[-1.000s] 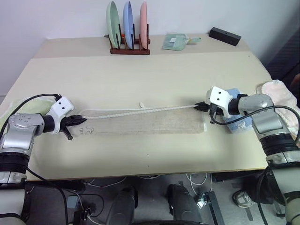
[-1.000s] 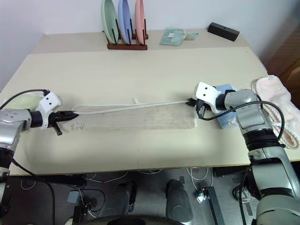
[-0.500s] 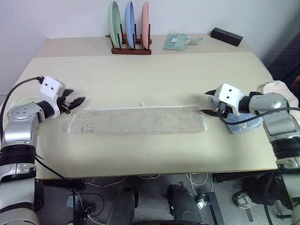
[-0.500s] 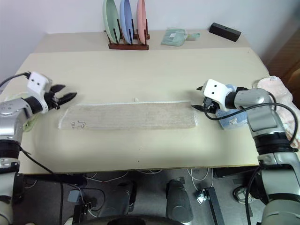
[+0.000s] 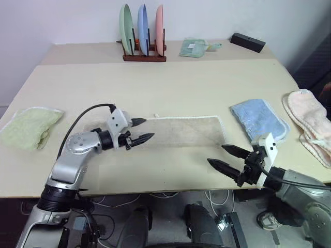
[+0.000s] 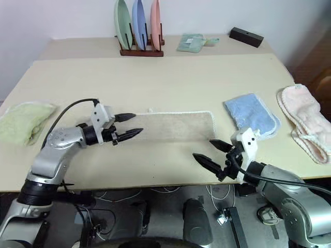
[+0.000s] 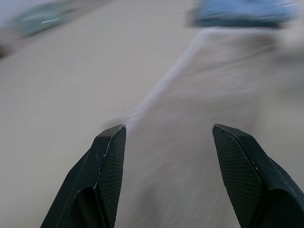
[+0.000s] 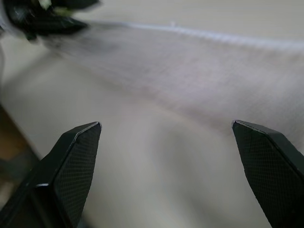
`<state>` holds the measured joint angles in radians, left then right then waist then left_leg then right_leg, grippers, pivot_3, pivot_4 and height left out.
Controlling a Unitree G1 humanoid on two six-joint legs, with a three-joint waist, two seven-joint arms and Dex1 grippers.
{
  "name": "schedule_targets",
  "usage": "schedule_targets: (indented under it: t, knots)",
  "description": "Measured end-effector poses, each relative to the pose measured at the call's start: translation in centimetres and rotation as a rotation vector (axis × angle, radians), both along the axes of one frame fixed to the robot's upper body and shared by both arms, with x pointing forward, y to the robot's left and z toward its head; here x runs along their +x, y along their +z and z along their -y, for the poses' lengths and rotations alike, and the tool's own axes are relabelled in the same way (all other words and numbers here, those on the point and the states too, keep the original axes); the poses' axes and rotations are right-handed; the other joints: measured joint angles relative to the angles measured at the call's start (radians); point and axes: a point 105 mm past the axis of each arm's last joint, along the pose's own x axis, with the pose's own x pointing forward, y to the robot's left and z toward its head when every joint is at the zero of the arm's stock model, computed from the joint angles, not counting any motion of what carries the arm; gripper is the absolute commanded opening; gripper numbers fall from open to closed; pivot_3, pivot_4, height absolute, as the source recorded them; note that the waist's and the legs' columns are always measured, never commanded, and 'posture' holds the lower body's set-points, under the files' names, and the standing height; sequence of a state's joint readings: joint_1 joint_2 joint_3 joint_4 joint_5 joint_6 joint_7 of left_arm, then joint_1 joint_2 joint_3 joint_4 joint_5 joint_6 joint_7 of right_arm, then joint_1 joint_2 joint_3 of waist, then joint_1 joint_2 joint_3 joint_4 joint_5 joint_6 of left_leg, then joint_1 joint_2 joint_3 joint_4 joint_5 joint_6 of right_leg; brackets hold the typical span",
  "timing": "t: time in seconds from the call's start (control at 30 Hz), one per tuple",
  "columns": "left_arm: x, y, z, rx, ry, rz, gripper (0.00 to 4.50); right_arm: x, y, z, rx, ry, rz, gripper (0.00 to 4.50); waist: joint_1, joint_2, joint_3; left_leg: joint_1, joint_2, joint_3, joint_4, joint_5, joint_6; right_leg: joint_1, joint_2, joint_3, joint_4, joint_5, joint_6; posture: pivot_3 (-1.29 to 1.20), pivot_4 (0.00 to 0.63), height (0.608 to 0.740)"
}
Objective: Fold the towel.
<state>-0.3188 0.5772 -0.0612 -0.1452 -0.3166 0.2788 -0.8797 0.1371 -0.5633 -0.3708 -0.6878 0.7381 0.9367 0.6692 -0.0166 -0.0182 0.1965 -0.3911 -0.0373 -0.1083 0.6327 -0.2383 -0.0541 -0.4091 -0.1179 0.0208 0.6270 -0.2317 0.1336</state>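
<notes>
My left gripper hangs with fingers spread over the towel's left end. My right gripper is spread wide, near the table's front edge, apart from the cloth. The towel lies flat as a long folded strip at mid-table. I judge one fold done. Next I need to pinch an end and carry it across to the other.
</notes>
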Motion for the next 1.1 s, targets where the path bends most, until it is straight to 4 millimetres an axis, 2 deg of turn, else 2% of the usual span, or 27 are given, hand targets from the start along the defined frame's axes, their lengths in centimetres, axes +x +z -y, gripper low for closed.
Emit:
schedule_targets:
  t: [0.03,0.13,0.17,0.3,0.53,0.63,0.73,0.87,0.9,1.0,1.1]
  knots:
    - [-0.5,0.6,1.3,-0.017,-0.039,0.024,2.93,0.0,-0.5,0.5,0.064,-0.12,-0.04,4.48,0.001,-0.001,-0.002,0.002,0.001,-0.002,-0.001,0.0,0.0,0.001,0.002,-0.002,0.0,-0.002,-0.002,0.0,0.15,0.74]
    - [-2.9,0.4,5.6,-0.077,-0.204,0.007,2.93,0.4,-2.6,-0.4,0.204,-0.263,-0.187,4.48,0.005,0.0,-0.003,0.0,0.001,-0.002,-0.002,0.0,0.0,0.0,0.001,-0.001,0.0,-0.001,0.0,0.0,0.15,0.74]
    - [-3.6,0.1,6.4,-0.081,-0.245,-0.011,2.93,0.6,-3.1,-0.5,0.224,-0.297,-0.224,4.48,0.003,0.0,-0.002,0.0,0.0,-0.002,-0.002,0.0,0.0,0.0,0.001,-0.001,0.0,-0.001,0.0,0.0,0.15,0.74]
    - [-4.6,-0.4,6.8,-0.081,-0.286,-0.045,2.93,2.2,-3.9,0.5,0.297,-0.44,-0.301,4.48,0.002,0.001,-0.003,0.001,0.001,-0.002,-0.002,0.0,0.0,-0.001,0.001,-0.001,0.001,-0.002,-0.002,0.0,0.15,0.74]
    - [-4.9,-0.8,6.4,-0.062,-0.288,-0.065,2.93,5.3,-3.3,0.5,0.431,-0.528,-0.341,4.48,0.0,0.001,-0.003,0.001,0.001,-0.002,-0.002,0.0,0.0,0.0,0.001,-0.001,0.0,-0.002,-0.003,0.0,0.15,0.74]
    - [-5.0,-1.3,5.9,-0.055,-0.268,-0.082,2.93,6.2,-3.3,0.7,0.47,-0.563,-0.362,3.63,0.0,0.002,-0.003,0.001,0.001,-0.002,-0.002,0.0,0.001,0.0,0.001,-0.001,0.0,-0.002,-0.002,0.0,0.15,0.74]
    - [-4.9,-1.7,5.4,-0.056,-0.235,-0.091,2.93,7.2,-3.7,1.4,0.493,-0.62,-0.388,2.11,-0.001,0.002,-0.003,0.001,0.001,-0.002,-0.002,0.0,0.001,0.0,0.001,-0.002,0.0,-0.002,-0.002,0.0,0.15,0.74]
    - [-4.9,-2.0,5.1,-0.052,-0.213,-0.097,2.93,7.4,-3.7,2.0,0.492,-0.658,-0.387,0.25,0.001,0.003,-0.003,0.0,0.001,-0.002,-0.003,0.0,0.001,0.0,0.001,-0.001,0.0,-0.001,0.0,0.0,0.15,0.74]
    - [-4.9,-2.0,5.1,-0.053,-0.212,-0.093,2.93,7.4,-3.6,2.1,0.488,-0.662,-0.382,0.05,0.001,0.003,-0.003,0.0,0.001,-0.002,-0.003,0.0,0.001,0.0,0.001,-0.001,0.0,-0.001,0.0,0.0,0.15,0.74]
    - [-4.8,-1.9,5.0,-0.058,-0.204,-0.087,2.93,7.4,-2.8,3.3,0.46,-0.682,-0.341,0.05,0.001,0.003,-0.003,0.0,0.001,-0.002,-0.003,0.0,0.001,0.0,0.001,-0.002,0.0,-0.002,0.0,0.0,0.15,0.74]
    - [-4.8,-1.9,5.0,-0.06,-0.199,-0.081,2.93,6.9,-1.1,5.2,0.372,-0.701,-0.255,0.05,0.002,0.004,-0.002,0.0,0.001,-0.002,-0.003,-0.001,0.001,0.0,0.001,-0.002,-0.001,-0.003,-0.002,0.0,0.15,0.74]
